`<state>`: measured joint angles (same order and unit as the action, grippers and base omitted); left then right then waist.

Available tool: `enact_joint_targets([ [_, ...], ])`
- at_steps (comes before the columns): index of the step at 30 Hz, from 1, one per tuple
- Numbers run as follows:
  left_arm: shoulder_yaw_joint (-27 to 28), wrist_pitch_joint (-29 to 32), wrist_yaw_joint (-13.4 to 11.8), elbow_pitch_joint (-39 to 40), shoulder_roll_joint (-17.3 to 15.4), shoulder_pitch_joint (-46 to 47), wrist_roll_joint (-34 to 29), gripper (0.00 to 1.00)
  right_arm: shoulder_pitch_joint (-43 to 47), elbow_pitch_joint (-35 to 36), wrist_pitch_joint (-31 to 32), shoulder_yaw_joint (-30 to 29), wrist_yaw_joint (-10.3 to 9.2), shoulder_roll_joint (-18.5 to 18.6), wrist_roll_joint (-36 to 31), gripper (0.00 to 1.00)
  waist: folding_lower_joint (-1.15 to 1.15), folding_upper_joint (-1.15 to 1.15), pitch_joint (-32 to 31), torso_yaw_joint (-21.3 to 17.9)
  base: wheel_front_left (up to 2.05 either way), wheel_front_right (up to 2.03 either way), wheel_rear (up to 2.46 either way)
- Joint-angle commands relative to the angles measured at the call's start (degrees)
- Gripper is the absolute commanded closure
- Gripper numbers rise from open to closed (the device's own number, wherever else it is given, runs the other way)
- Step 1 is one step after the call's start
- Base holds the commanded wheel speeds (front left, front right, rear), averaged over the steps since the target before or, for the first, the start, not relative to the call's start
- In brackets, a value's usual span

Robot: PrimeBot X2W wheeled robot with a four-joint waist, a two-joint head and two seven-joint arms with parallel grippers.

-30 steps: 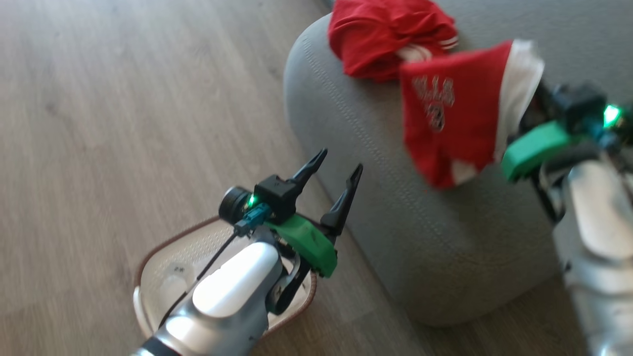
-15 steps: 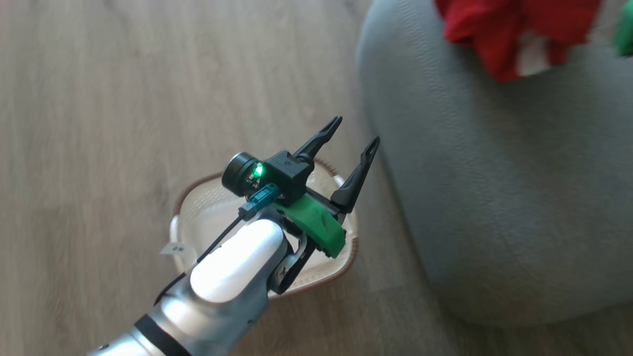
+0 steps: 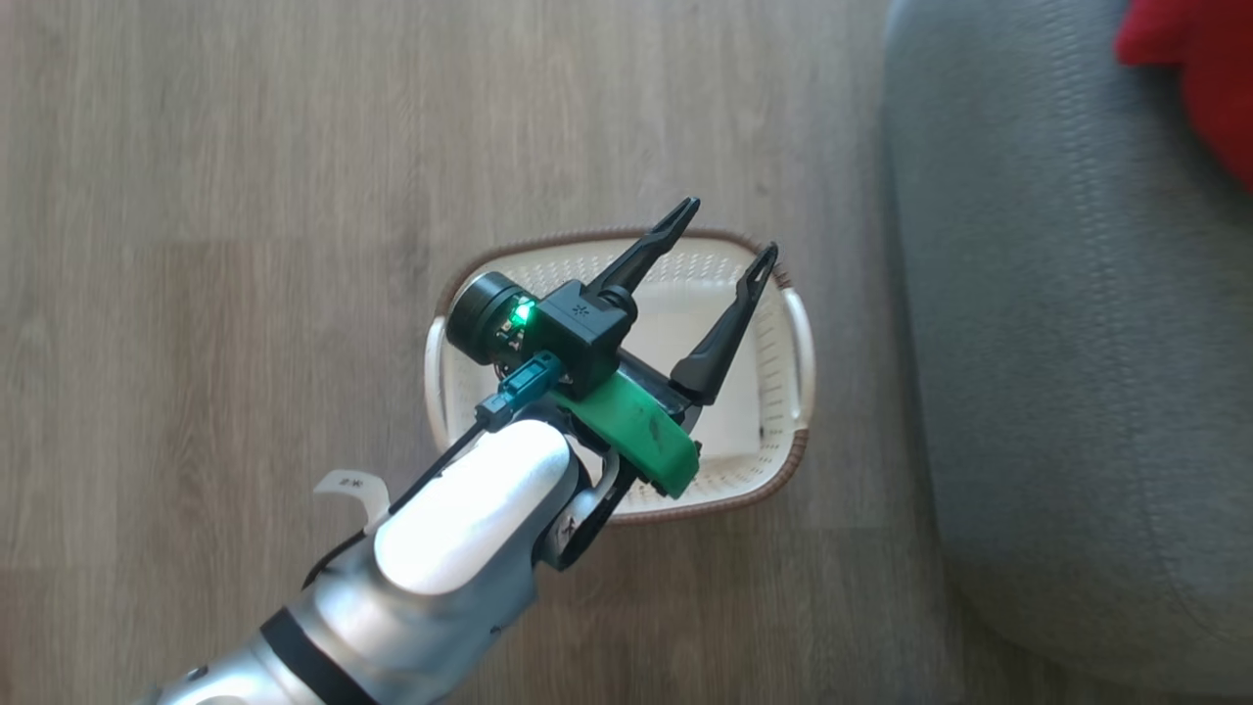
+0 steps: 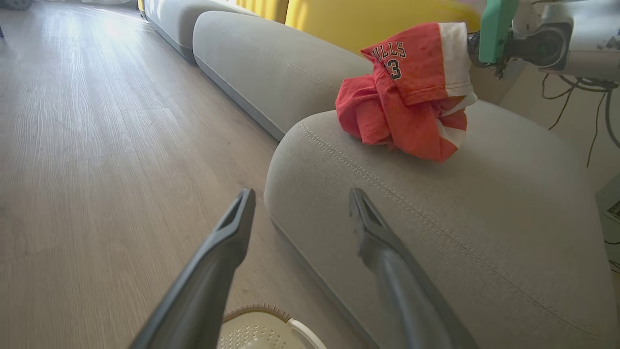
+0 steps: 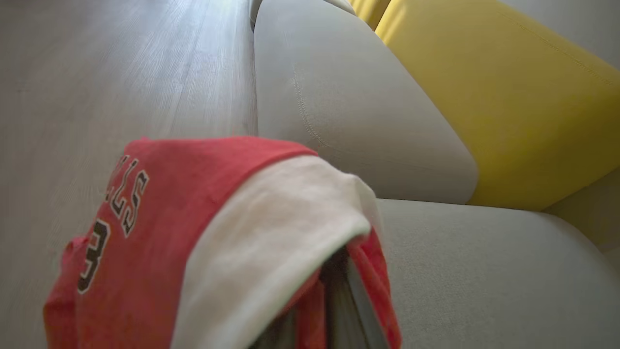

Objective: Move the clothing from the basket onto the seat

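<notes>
The basket (image 3: pixel 783 392) sits on the wood floor (image 3: pixel 196 245), just beside the seat (image 3: pixel 1057 343). The part of it I can see is empty. The left gripper (image 3: pixel 730 227) hangs above it, fingers wide apart, holding nothing. The red clothing (image 4: pixel 411 97) lies bunched near the seat's rounded edge. One piece drapes over the right gripper (image 5: pixel 339 300), and I cannot tell if its fingers pinch it.

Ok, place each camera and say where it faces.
Head view: high, looking down at the basket; left gripper and forearm show.
Left wrist view: low above the basket, facing the seat; own fingers show.
Right wrist view: above the seat, facing along the sofa; BULLS garment drapes the right gripper.
Both wrist views share that garment.
</notes>
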<state>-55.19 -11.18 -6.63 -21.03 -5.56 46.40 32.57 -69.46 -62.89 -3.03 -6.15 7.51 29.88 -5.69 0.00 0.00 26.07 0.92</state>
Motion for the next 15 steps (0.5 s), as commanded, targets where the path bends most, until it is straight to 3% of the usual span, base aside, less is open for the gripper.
enact_joint_targets([
  [1, 1.08, 0.02, -0.35, 2.00, -0.90, 1.80, -0.61, 0.00, 0.12, 1.25, -0.11, -0.38, -0.02, 1.01, -0.55, 1.00, 0.00, 0.00, 1.48, 1.31, 0.00, 0.00, 0.00],
  [11, 1.00, 0.52, -1.40, 3.48, -2.12, 2.21, -0.95, 0.00, 3.76, -3.06, -1.27, -9.09, -0.02, -1.14, -7.54, 1.00, 0.00, 0.00, 3.07, 0.84, 0.00, 0.00, 0.00],
  [12, 0.99, 0.55, -1.46, 3.48, -2.22, 2.20, -0.94, 0.00, 3.76, -3.21, -1.46, -9.55, -0.02, -1.52, -7.95, 0.85, 0.00, 0.00, 2.95, 0.54, 0.00, 0.00, 0.00],
  [14, 0.99, 0.56, -1.55, 3.44, -2.35, 2.12, -0.83, 0.00, 3.87, -3.40, -1.95, -10.70, -0.02, -2.09, -8.47, 0.44, 0.00, 0.00, 2.57, -0.01, 0.00, 0.00, 0.00],
  [15, 0.99, 0.56, -1.59, 3.41, -2.38, 2.07, -0.76, 0.00, 3.96, -3.50, -2.30, -11.28, -0.02, -2.36, -8.55, 0.11, 0.00, 0.00, 2.32, -0.24, 0.00, 0.00, 0.00],
])
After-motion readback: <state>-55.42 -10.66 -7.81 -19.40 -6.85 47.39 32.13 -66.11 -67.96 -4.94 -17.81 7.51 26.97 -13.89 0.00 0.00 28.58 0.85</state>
